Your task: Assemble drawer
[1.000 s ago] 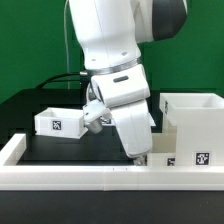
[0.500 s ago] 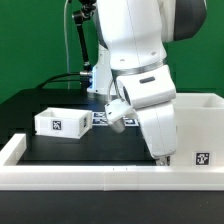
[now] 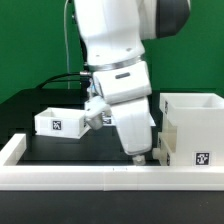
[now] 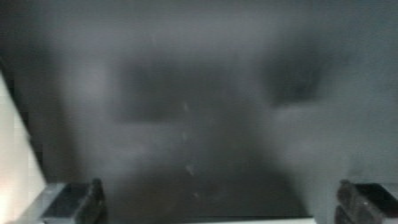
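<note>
The drawer's large white housing (image 3: 192,128) stands at the exterior view's right, with a tag on its front. A small white tray (image 3: 58,122) with a tag sits at the left on the black table. My gripper (image 3: 140,156) hangs low between them, just left of the housing and close to the front rail. The wrist view is blurred: the two fingertips (image 4: 80,200) stand wide apart over dark table, with nothing between them. The gripper (image 4: 222,205) is open and empty. A second tray is not clearly seen.
A long low white rail (image 3: 80,176) edges the table's front and left. Black cables (image 3: 68,75) hang at the back left. The arm's white body hides the table's back middle.
Half a second ago the arm had swung right, in front of the housing's left side. It is now back left, about where it was one second ago. Tray and housing have not moved.
</note>
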Robot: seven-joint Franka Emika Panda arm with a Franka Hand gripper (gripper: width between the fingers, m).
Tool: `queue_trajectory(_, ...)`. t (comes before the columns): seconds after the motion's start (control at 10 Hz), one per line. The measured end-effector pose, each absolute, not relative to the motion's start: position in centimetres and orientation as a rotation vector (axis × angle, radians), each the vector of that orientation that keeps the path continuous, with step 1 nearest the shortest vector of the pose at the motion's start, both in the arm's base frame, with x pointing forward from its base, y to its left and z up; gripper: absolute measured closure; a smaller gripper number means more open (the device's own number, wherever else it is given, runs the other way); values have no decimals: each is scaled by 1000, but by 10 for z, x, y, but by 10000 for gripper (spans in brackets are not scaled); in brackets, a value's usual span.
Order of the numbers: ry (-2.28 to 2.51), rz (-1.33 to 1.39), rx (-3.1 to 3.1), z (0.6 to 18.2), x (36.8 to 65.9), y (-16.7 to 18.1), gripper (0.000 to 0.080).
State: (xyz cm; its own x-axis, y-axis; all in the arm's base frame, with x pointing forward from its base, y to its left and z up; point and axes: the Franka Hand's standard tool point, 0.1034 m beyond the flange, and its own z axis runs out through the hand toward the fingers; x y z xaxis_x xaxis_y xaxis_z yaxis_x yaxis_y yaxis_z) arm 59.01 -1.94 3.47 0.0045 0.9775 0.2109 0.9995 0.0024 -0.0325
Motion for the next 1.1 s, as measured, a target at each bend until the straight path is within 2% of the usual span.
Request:
queue_trajectory(0.3,-2071,-175,-2174,58,573,-46,151)
queue_trajectory(0.5,-2058,-160,-2219,70,549,-60,151)
queue_trajectory(0.6,-2066,-156,-2241,83,538,-67,151)
queue_trajectory(0.8,-2050,-148,-2272,83,521,-71,151)
queue_trajectory(1.1,-1953,-144,-2350,83,522,-70,151)
